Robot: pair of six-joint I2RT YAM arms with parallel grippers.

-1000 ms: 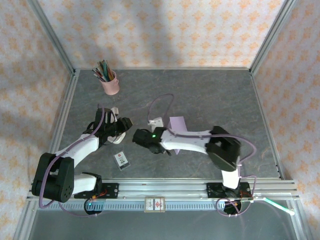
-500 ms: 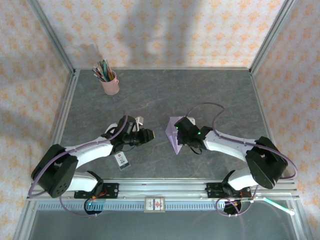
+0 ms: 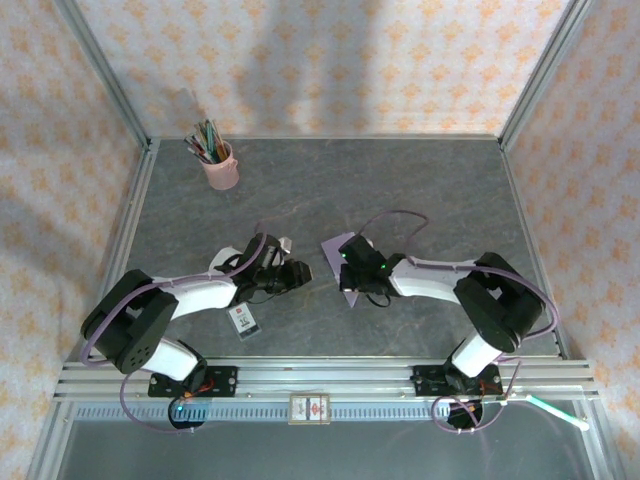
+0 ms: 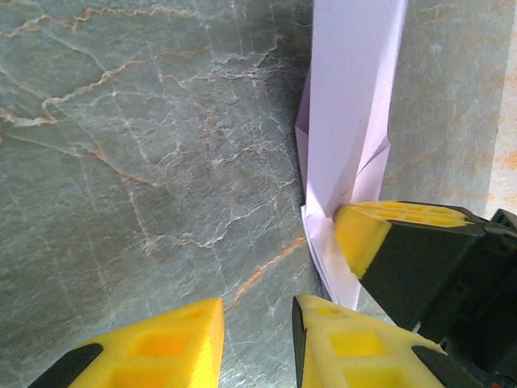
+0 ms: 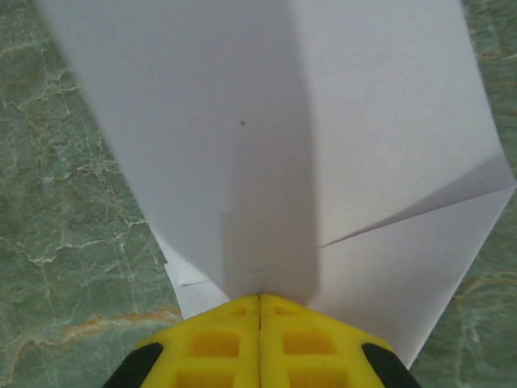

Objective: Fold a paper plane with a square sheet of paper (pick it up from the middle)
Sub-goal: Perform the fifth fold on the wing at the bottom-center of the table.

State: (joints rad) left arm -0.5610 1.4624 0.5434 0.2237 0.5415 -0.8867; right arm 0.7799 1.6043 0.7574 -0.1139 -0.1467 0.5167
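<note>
Top view: lavender paper (image 3: 336, 252), partly folded, is seen at frame centre, pinched by the right gripper (image 3: 352, 276), with the left gripper (image 3: 302, 272) just beside it. Left wrist: paper runs up the upper right and is judged light, floppy, easily creased, best taken at the centre fold; left fingers (image 4: 161, 339) are held apart, empty. Right wrist: plain creased paper is clamped between right fingers (image 5: 218, 339) pressed together at bottom centre.

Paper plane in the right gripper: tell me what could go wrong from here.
1. The right gripper is shut on just the near end of the paper plane. The rest spreads out unsupported, so it may sag, slip or unfold.
2. The left gripper, open, sits close beside that pinch. Closing in could bump the right gripper or crumple the layered folds.
</note>
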